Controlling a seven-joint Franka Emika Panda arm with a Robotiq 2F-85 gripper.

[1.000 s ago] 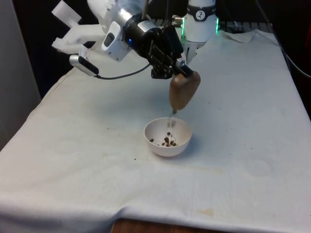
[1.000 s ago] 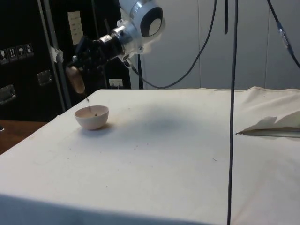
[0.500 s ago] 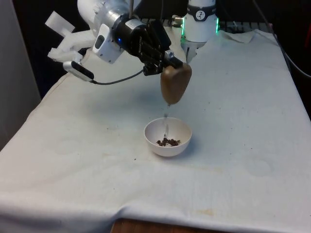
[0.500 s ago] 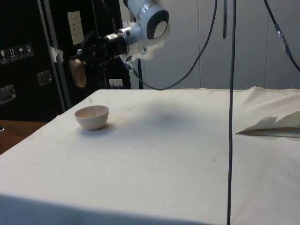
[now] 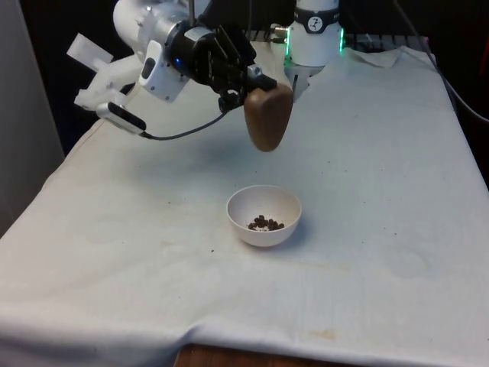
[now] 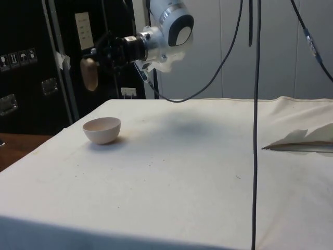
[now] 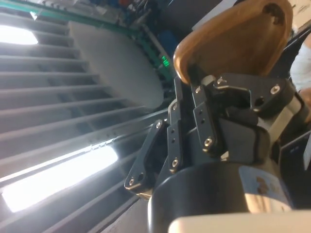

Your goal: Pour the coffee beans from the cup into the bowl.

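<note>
Jaws clamping upturned cup (image 5: 268, 118) high above bowl (image 5: 264, 216), beans (image 5: 265, 223) lying inside; pouring apparently finishing, next likely righting and setting cup down.

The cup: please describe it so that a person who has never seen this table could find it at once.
Start from the white cloth that covers the table and find the white bowl with dark coffee beans in it. Look above the bowl: the robot's black hand holds a cup in the air, tipped upside down. It is the one brown, wood-coloured thing and touches nothing on the cloth.
</note>
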